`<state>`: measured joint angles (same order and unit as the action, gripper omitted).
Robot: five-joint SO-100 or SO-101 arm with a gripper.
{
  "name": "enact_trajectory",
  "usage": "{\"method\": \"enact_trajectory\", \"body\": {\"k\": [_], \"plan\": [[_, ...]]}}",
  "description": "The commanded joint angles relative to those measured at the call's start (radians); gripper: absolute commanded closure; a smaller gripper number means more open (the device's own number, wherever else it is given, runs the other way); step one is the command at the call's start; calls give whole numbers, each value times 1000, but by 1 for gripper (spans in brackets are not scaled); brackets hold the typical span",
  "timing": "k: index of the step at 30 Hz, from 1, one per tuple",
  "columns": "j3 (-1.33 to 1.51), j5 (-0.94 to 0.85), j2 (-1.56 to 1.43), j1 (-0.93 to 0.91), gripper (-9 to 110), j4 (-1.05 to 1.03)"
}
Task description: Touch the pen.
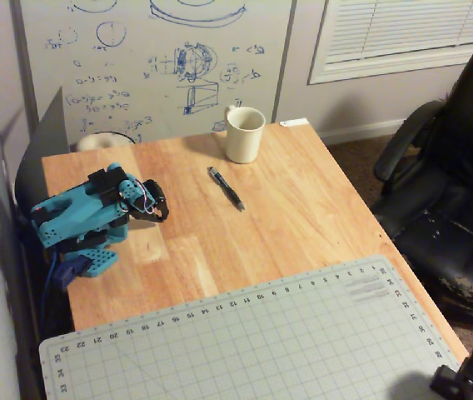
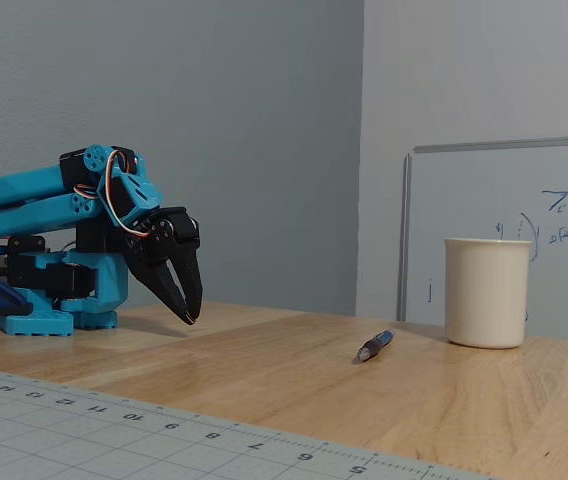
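Note:
The pen (image 1: 226,187) is slim and dark with a bluish end. It lies flat on the wooden table just in front of the cream mug (image 1: 244,133). In the fixed view the pen (image 2: 375,345) lies left of the mug (image 2: 486,292). My gripper (image 1: 161,208) is on the folded blue arm at the table's left side, well left of the pen. In the fixed view the gripper (image 2: 189,315) points down with its black fingertips close together just above the table, holding nothing.
A grey-green cutting mat (image 1: 245,342) covers the table's near part. A whiteboard (image 1: 153,67) leans behind the table. A black office chair (image 1: 453,183) stands to the right. The arm's blue base (image 2: 54,290) sits at the table's left edge.

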<state>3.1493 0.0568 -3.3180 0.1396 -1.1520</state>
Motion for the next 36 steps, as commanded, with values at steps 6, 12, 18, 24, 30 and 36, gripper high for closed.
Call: {"method": "enact_trajectory", "body": {"k": [6,12,18,24,30,36], "plan": [[-14,6,-9,6,101,-5],[-14,-5,-9,6,101,-6],[-14,5,-9,6,101,2],[-15,-6,-11,6,101,5],[-26,-6,-11,6,101,5],[-32,-6,-11,2,101,5]]}}
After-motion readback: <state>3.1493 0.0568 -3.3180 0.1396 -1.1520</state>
